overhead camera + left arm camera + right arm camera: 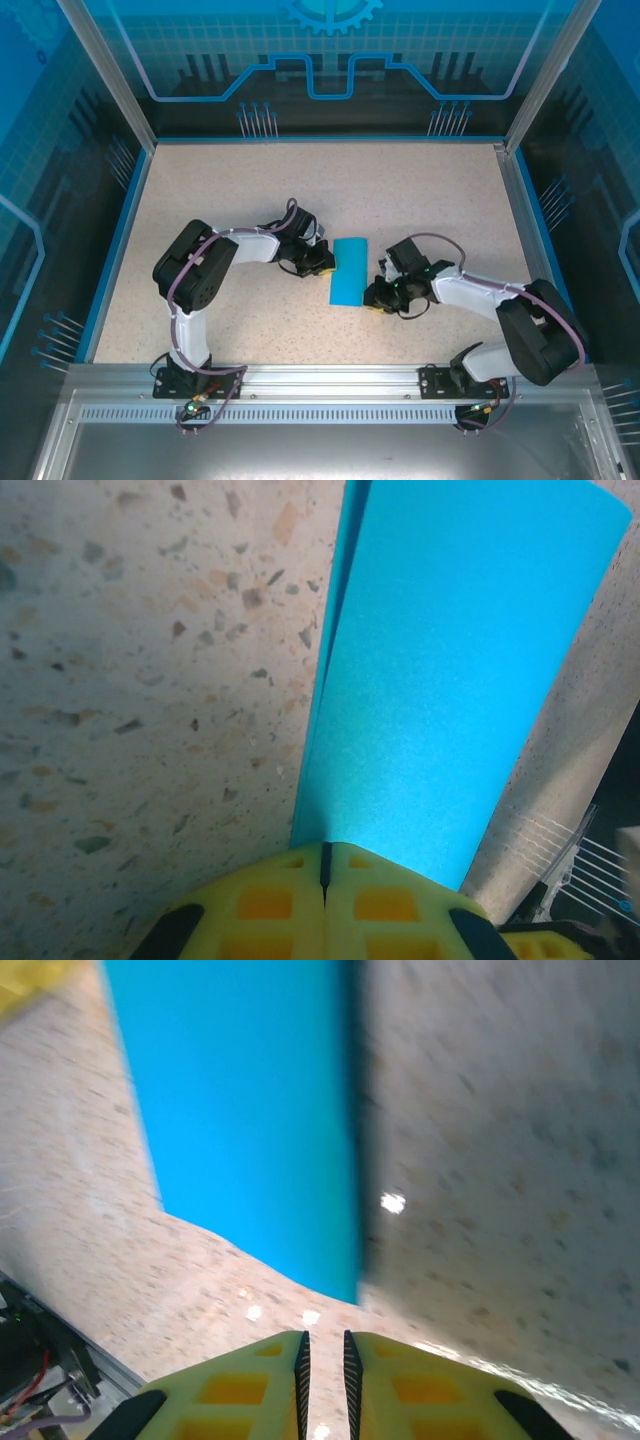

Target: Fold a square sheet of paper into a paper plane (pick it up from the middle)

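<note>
Left wrist, fingers (390, 905) clamping square sheet of paper (450, 680)

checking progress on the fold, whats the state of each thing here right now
square sheet of paper: folded in half into a rectangle, lying on the table, no plane shape yet
left gripper: shut, fingertips at the paper's near edge; can't tell if it pinches the paper
right gripper: jaws a narrow slit apart, holding nothing, just short of the paper

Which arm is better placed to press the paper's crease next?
Probably right: the right gripper holds nothing beside the folded blue sheet, while the left gripper seems pinched on its edge.
</note>
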Robot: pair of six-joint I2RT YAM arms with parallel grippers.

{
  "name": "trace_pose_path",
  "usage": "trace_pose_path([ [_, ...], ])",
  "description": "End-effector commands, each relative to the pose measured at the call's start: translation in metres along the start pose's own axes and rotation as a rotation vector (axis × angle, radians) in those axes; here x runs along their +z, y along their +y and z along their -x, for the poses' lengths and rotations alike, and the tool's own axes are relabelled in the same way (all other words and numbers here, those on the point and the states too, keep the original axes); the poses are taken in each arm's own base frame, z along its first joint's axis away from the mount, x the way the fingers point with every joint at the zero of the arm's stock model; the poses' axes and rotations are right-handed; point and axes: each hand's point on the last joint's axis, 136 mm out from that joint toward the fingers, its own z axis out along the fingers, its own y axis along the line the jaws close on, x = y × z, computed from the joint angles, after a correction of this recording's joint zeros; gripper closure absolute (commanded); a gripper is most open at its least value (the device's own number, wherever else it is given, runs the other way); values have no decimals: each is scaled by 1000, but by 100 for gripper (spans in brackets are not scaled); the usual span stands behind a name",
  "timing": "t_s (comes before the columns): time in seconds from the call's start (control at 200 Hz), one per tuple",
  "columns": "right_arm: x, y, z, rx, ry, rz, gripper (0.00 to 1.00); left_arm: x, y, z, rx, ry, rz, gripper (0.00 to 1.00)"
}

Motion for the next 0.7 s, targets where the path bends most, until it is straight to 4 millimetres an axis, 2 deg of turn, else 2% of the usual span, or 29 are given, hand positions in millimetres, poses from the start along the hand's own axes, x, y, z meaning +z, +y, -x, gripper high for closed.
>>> trace_pose_path([
  [0.0,-17,27,36,-96,-99,2,80,0,38,-13,-42,30,155,98],
  [0.13,-10,40,70,-133,-152,-19,81,-16,1,-5,4,8,74,94],
  [0.175,-3,40,74,-132,-134,-31,82,-24,-10,-2,16,-7,52,90],
  [0.205,5,33,70,-123,-108,-55,82,-30,-17,-1,26,-21,41,86],
  [0.215,5,39,74,-129,-113,-47,82,-32,-19,0,28,-27,38,84],
  [0.28,12,35,70,-131,-89,-82,82,-47,-25,3,35,-70,38,78],
  [0.355,17,27,61,-135,-69,-127,82,-63,-23,6,21,-119,51,73],
  [0.505,27,21,41,-130,-18,-177,82,-89,-2,12,-28,-214,115,67],
  [0.695,43,21,22,-102,34,-205,82,-101,12,7,-64,-248,129,64],
])
